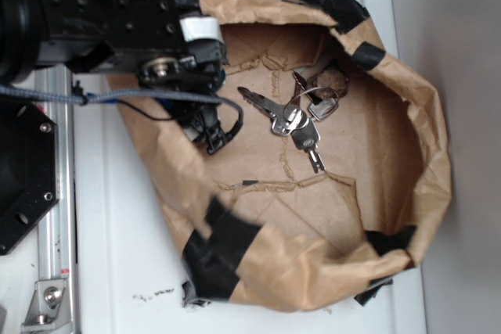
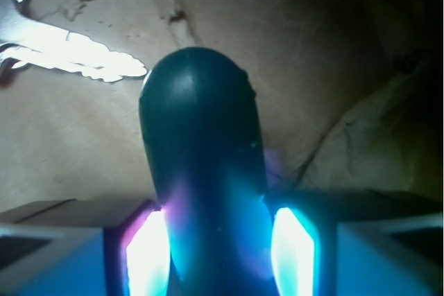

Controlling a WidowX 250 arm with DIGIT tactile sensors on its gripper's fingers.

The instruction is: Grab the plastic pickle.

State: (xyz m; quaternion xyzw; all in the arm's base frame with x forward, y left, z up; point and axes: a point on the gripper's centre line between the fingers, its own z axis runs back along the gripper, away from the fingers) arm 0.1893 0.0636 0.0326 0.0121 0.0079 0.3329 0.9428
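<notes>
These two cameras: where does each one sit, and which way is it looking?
Exterior: high above, looking down into the brown paper bag; shows the black arm and its claw at the left.
Wrist: on the claw itself, looking past its glowing fingertips, which pinch the dark green pickle.
Shared: the silver keys and the bag's floor.

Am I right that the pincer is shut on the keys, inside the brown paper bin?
Not quite: the pincer is shut on the plastic pickle, not the keys. The wrist view shows the dark green capsule between its fingers, with a key lying apart on the paper. It is indeed inside the brown paper bin.
</notes>
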